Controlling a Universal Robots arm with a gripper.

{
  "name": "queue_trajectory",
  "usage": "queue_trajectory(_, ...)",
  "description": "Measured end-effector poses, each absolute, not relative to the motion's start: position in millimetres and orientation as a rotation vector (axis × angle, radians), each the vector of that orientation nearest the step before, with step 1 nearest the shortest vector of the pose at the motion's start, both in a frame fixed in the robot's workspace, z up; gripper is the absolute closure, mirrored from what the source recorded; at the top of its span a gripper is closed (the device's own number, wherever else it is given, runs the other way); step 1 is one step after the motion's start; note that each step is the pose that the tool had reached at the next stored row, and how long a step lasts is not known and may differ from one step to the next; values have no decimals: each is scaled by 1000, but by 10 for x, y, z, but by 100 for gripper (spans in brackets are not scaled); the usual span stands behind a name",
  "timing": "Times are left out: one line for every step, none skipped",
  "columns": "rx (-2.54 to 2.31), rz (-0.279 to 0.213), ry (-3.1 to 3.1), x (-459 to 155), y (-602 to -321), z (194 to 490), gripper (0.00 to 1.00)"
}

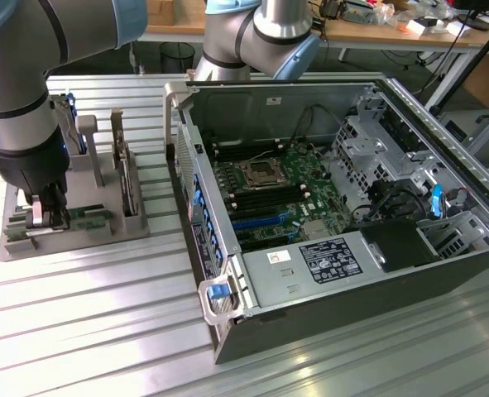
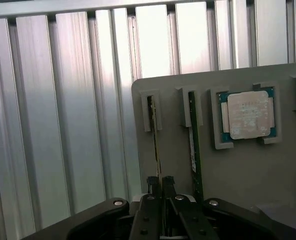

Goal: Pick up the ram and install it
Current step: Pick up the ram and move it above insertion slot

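Note:
Two thin green ram sticks stand on edge in slots of a grey holder tray (image 2: 238,170). In the wrist view my gripper (image 2: 160,181) is down over the middle of one ram (image 2: 154,130), its two black fingers pressed together on the stick's top edge. The other ram (image 2: 194,145) stands in the neighbouring slot, untouched. In the exterior view the gripper (image 1: 47,213) sits low over the tray (image 1: 79,236) at that view's left, with a green board edge (image 1: 91,218) showing beside it. The ram still rests in its slot.
A CPU chip (image 2: 248,114) lies in a recess of the tray. The open computer case (image 1: 327,273) stands at the exterior view's right, with its motherboard (image 1: 269,186), memory slots (image 1: 256,222) and a labelled power supply (image 1: 323,263). Everything rests on a ribbed metal table (image 1: 103,322).

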State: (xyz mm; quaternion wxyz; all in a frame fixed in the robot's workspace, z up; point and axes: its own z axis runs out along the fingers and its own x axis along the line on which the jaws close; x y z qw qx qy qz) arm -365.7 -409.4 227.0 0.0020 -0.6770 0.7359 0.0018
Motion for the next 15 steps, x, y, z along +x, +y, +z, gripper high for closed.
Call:
queue_trajectory(-2124, 5, 2309, -3657, -4093, 2278, 86)
queue_trajectory(-2124, 5, 2309, -3657, -4094, 2283, 86)
queue_trajectory(-2124, 5, 2309, -3657, -4094, 2291, 86)
queue_trajectory(-2124, 5, 2309, -3657, -4094, 2296, 86)
queue_trajectory(-2124, 5, 2309, -3657, -4094, 2302, 86)
queue_trajectory(-2124, 5, 2309, -3657, -4094, 2311, 86)
queue_trajectory(-2124, 5, 2309, -3657, -4094, 2319, 86)
queue_trajectory(-2124, 5, 2309, -3657, -4094, 2329, 86)
queue_trajectory(-2124, 5, 2309, -3657, -4094, 2340, 86)
queue_trajectory(-2124, 5, 2309, -3657, -4094, 2347, 86)
queue_trajectory(-2124, 5, 2309, -3657, -4094, 2354, 86)
queue_trajectory(-2124, 5, 2309, -3657, -4094, 2362, 86)
queue_trajectory(-2124, 6, 2309, -3657, -4094, 2368, 86)
queue_trajectory(-2124, 5, 2309, -3657, -4094, 2376, 86)
queue_trajectory(-2124, 6, 2309, -3657, -4094, 2382, 86)
